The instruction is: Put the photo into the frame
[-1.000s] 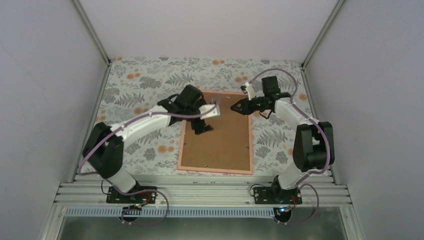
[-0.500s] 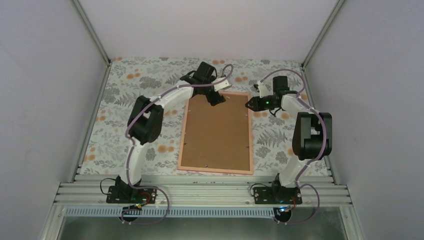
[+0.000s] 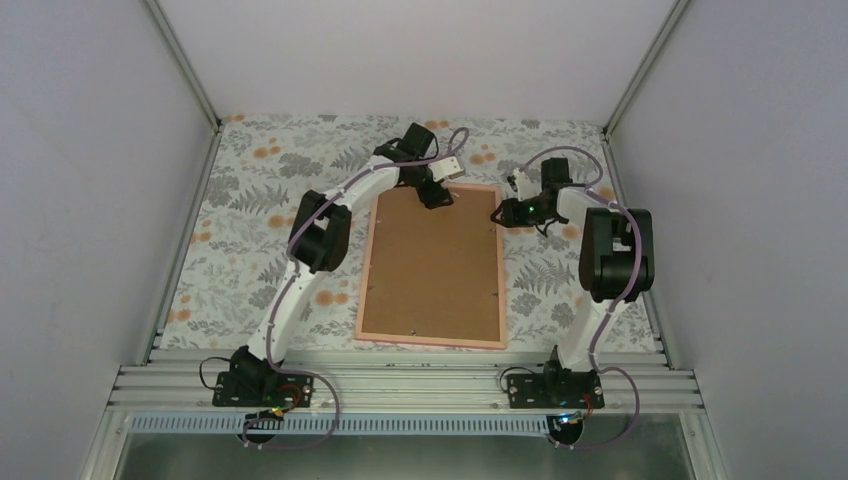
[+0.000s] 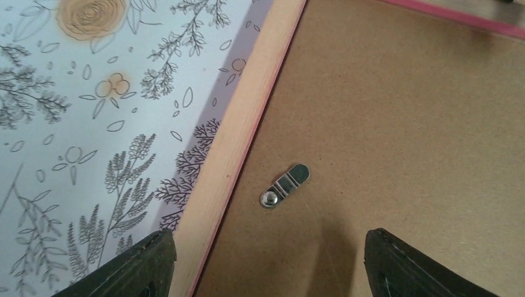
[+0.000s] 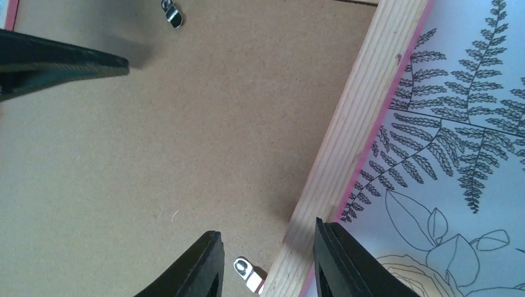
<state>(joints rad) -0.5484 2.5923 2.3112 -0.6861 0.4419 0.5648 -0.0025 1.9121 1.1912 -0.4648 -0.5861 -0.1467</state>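
Observation:
The pink frame (image 3: 430, 341) lies face down on the floral cloth, with the brown backing board (image 3: 432, 265) filling it. The photo is hidden. My left gripper (image 3: 432, 197) hovers over the middle of the board's far edge, open; in its wrist view the gripper (image 4: 267, 235) straddles the board's edge just below a metal tab (image 4: 283, 186) by the wooden rim (image 4: 238, 142). My right gripper (image 3: 498, 215) is at the frame's far right edge, open (image 5: 266, 229), with a metal tab (image 5: 247, 272) and the rim (image 5: 353, 136) between its fingers, gripping nothing.
Floral cloth (image 3: 270, 190) covers the table around the frame. Grey walls with metal posts close in the left, right and back. One left finger (image 5: 62, 65) shows in the right wrist view, near another tab (image 5: 173, 13).
My left arm has stretched out and carried its gripper from the board's left-middle to its far edge. My right gripper has drawn back rightward to the frame's right rim.

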